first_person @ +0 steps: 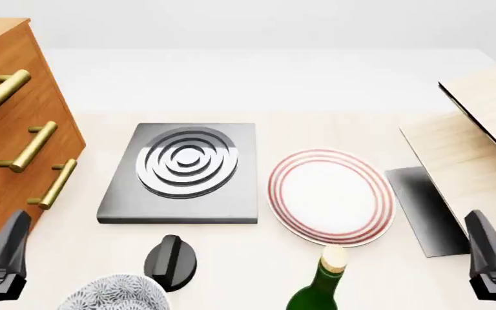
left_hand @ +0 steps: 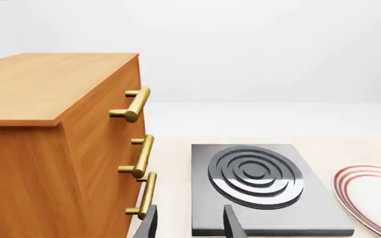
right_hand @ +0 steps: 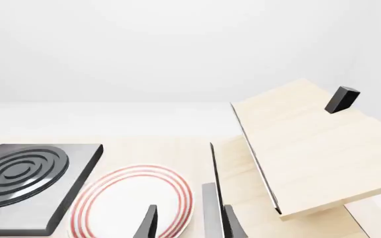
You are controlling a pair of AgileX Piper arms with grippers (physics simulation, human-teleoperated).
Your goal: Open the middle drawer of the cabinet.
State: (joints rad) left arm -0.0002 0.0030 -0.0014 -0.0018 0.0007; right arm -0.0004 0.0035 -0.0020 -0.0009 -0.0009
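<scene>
Looking along my left gripper (left_hand: pixel 189 224), I see the cabinet (left_hand: pixel 51 144) at the desk's left edge, its 3 gold handles stacked down the face that turns toward the desk's middle. The middle drawer (left_hand: pixel 114 161) sits shut, flush with the other 2, and its handle (left_hand: pixel 141 156) lies ahead of the fingers and higher than them, off to the cabinet side. The left fingertips (left_hand: pixel 149 223) are spread with a clear gap and hold nothing; 1 tip shows just under the bottom handle (left_hand: pixel 147 196), though I cannot tell whether they touch. From the front, the left gripper (first_person: pixel 2 261) hangs near the desk's near-left corner, beside the cabinet (first_person: pixel 7 135), with the middle handle (first_person: pixel 29 146) beyond it.

My right gripper (right_hand: pixel 189 225) is also parted and empty, near the desk's near-right corner (first_person: pixel 493 261), well apart from the cabinet. Ahead of it stand tilted wooden boards (right_hand: pixel 309 148).

Between the arms lie a stove plate (first_person: pixel 183 171) just beside the cabinet, a red-rimmed plate (first_person: pixel 330 197) right of that, and along the near edge a black knob (first_person: pixel 170 261), a green bottle (first_person: pixel 321 287) and a patterned bowl (first_person: pixel 114 294).
</scene>
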